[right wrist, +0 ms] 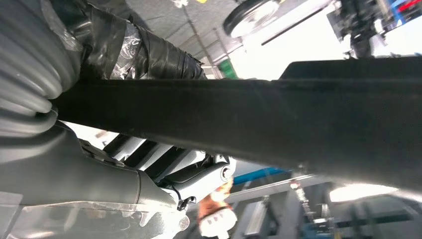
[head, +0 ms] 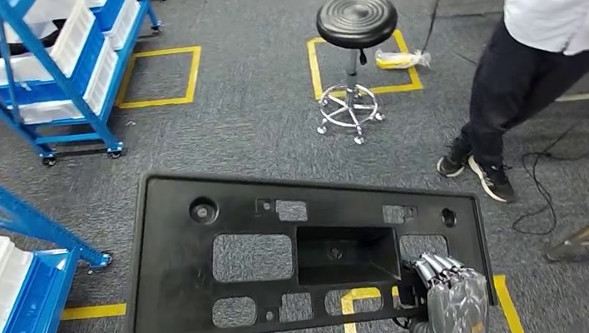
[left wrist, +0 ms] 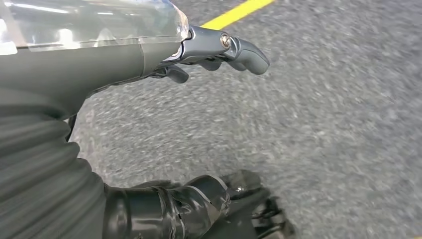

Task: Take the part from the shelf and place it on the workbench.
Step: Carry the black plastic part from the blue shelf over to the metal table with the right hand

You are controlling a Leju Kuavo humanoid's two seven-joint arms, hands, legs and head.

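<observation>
Black plastic part point(head: 227, 262), a flat panel with cut-outs, hangs tilted over the grey carpet floor point(head: 260, 112), gripped at its near right corner by the right hand point(head: 447, 283). Left hand point(left wrist: 219, 50) holds nothing, fingers apart. Ahead stand a stool point(head: 355, 25) and a person point(head: 529, 47); blue shelves point(head: 45, 61) flank the left.

Your right robot hand point(head: 448, 291) reaches up from below the black part point(head: 201, 261) and grips its near right corner, fingers point(head: 441, 267) curled over the top face. Your left robot hand point(left wrist: 209, 50) hangs over the floor, fingers apart, holding nothing.
</observation>
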